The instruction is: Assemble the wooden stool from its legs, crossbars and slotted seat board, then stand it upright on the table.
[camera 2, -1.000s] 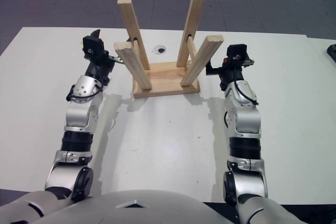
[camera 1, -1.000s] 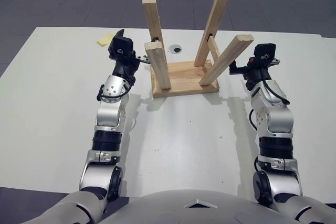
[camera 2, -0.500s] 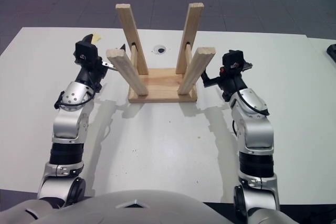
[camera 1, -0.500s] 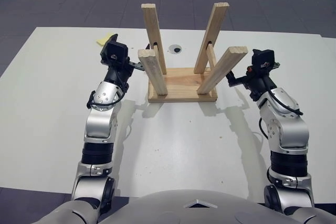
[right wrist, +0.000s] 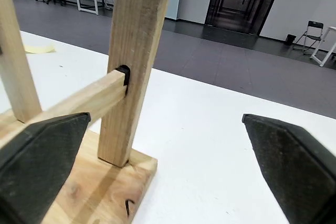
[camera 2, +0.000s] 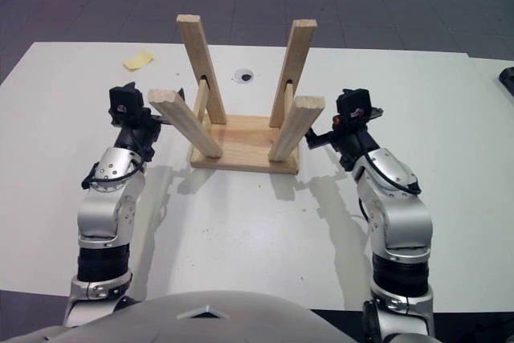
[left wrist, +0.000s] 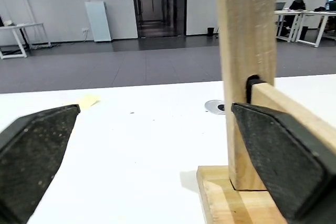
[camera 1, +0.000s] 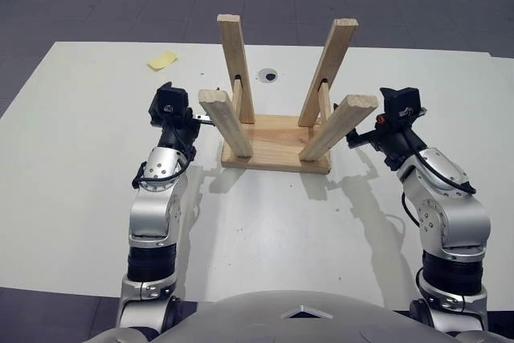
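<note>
Pale wooden 4-legged stool (camera 1: pixel 277 150) sits inverted on white tabletop (camera 1: pixel 80 158), near far edge. Both jaws spread: left gripper (left wrist: pixel 157 156) and right gripper (right wrist: pixel 165 156) flank it.

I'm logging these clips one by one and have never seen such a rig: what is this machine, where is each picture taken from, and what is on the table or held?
This is a humanoid robot with two arms, each ending in a two-fingered claw. The two wide pictures come from cameras in its head, looking down over the arms; the two close ones come from a camera on each wrist, where the dark pads at the edges are that claw's fingers. On the table a wooden stool rests upside down: seat board flat, four legs pointing up, crossbars joining them. A yellow note and a round hole lie farther back. The left claw and right claw sit at either side of the stool, both open, holding nothing.
</note>
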Controlling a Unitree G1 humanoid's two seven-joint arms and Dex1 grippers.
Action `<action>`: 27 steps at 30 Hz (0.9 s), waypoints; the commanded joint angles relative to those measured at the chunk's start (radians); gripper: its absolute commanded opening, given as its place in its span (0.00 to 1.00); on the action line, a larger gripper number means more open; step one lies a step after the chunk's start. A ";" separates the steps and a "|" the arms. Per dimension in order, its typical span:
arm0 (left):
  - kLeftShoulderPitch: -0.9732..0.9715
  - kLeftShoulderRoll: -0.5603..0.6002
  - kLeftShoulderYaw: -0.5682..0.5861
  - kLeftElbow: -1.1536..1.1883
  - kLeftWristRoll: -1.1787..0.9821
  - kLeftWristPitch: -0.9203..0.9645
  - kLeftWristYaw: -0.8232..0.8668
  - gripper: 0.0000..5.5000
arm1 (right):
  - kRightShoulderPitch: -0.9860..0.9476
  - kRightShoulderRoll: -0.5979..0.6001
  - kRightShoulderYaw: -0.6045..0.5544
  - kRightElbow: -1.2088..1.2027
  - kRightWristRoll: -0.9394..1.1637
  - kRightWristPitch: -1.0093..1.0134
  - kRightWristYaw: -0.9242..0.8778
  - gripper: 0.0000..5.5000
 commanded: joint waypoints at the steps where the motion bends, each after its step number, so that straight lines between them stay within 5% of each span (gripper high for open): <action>1: -0.030 -0.048 0.072 0.007 -0.084 0.049 0.029 0.98 | -0.051 -0.015 -0.083 0.039 0.050 -0.048 0.020 0.98; 6: -0.041 -0.056 0.121 0.004 -0.147 0.070 0.029 0.98 | -0.072 -0.045 -0.122 0.108 0.055 -0.091 0.037 0.98; 16: 0.028 -0.039 -0.055 -0.060 -0.124 0.035 -0.069 0.98 | -0.116 -0.049 -0.156 0.181 0.051 -0.137 0.005 0.98; 27: -0.106 0.067 0.129 0.084 -0.113 -0.020 -0.032 0.98 | -0.110 -0.025 -0.138 0.162 0.090 -0.137 -0.002 0.98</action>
